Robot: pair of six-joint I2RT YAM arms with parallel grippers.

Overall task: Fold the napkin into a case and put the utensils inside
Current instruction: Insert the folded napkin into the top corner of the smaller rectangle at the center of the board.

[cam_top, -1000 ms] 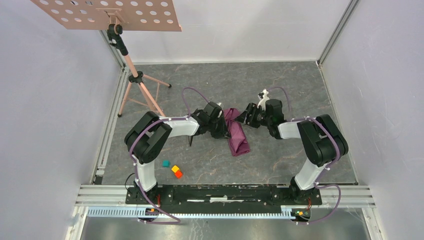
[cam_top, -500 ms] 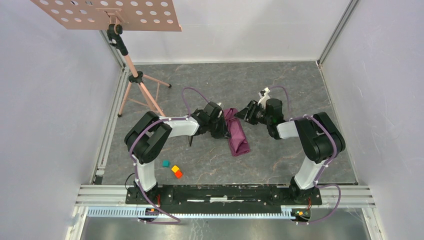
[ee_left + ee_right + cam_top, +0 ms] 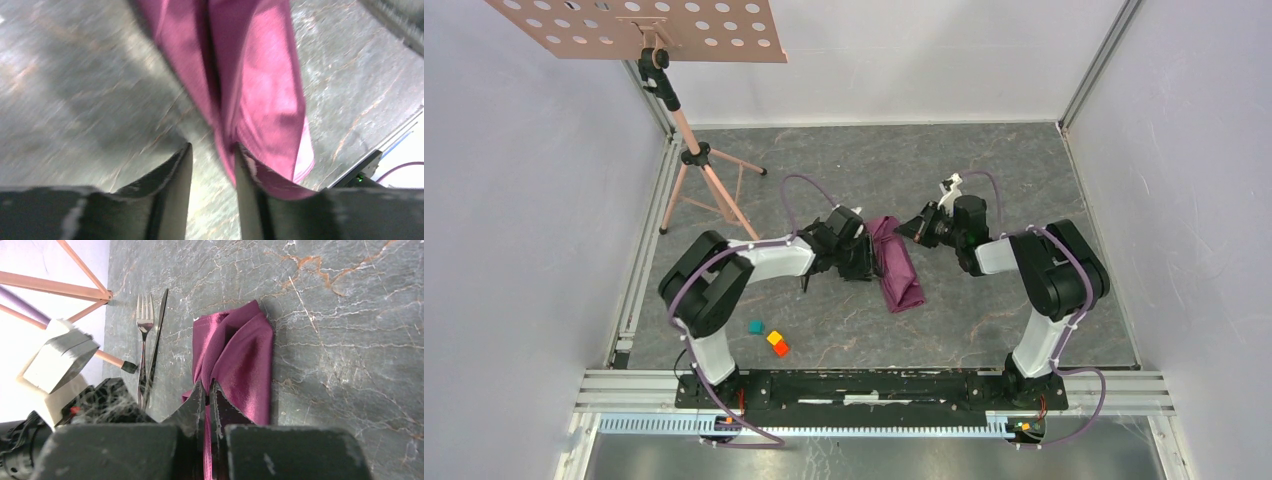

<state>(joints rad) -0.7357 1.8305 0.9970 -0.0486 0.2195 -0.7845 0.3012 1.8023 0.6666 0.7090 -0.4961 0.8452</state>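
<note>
The plum-purple, slightly shiny cloth napkin (image 3: 898, 268) lies near the middle of the grey marbled surface (image 3: 984, 170). It is gathered into a long narrow strip that runs from far to near, with soft lengthwise folds along it.

At its far end the right pincer (image 3: 206, 399) has its two dark fingers pressed together on a raised fold of the cloth, and purple shows in the slit between them. At the napkin's left edge the left pincer (image 3: 212, 186) stands spread. Bare surface shows in the gap, and the cloth's edge lies against the inner side of one finger (image 3: 246, 192) without being clamped.

To the left of the napkin, apart from it, lie the slim dark-handled fork with silvery tines (image 3: 144, 335) and the slim dark knife (image 3: 158, 335). They are side by side and nearly parallel, the knife the closer of the two to the cloth. In the top view they are mostly hidden under the left arm.

Nearer and further left, well apart from the napkin, sit a small teal block (image 3: 755, 326) and a yellow block (image 3: 774, 338) touching an orange block (image 3: 781, 349). At the far left stands a salmon-pink tripod stand (image 3: 692, 150) that carries a perforated board (image 3: 639, 28).
</note>
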